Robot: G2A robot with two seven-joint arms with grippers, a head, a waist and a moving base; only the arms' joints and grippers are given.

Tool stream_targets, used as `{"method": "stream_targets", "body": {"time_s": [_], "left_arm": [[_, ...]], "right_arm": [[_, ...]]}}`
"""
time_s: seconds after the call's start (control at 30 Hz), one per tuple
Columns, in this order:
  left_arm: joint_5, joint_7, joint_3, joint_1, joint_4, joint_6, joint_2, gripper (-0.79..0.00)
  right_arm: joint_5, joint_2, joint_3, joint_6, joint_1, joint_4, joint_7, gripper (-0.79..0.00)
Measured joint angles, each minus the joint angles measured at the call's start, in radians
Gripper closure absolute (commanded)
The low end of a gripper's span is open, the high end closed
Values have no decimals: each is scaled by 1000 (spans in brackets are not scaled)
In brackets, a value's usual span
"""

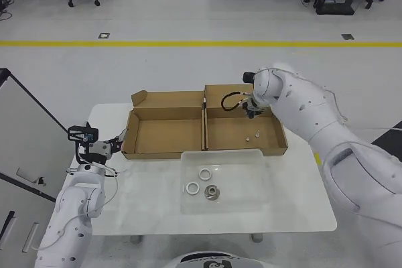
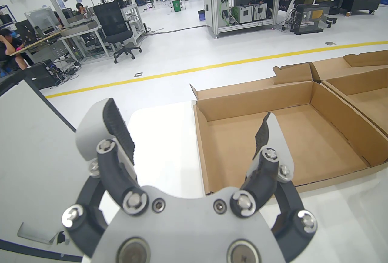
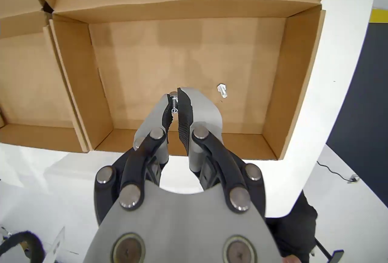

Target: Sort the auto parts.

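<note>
The white left arm [image 1: 80, 201] reaches forward along the table's left edge. Its silver-and-black left gripper [image 2: 188, 112] is held about level, fingers spread wide apart. The white right arm [image 1: 308, 107] stretches forward; its right gripper [image 3: 175, 96] points down, fingers pinching a small threaded silver metal bolt [image 3: 173, 103].

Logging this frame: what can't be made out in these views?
The bolt in the right gripper: right wrist view, pads cover most of it.
The small parts in the right box: top view, too small to name.
The metal part in the tray: top view, too small to identify.
The left box floor: left wrist view, left gripper covers part of it.
</note>
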Motion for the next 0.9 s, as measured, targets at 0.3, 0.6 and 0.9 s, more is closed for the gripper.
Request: {"method": "stream_targets", "body": {"time_s": [0.3,0.6,0.9], "left_arm": [[0,0,0,0,0,0,0,-785],[0,0,0,0,0,0,0,-785],[0,0,0,0,0,0,0,-785]], "right_arm": [[-32,-85,-50,-27,-5,161,-71,0],[-20,-156,-57,-59,-20,291,-139,0],[-19,-208,-56,-79,-27,377,-150,0]]}}
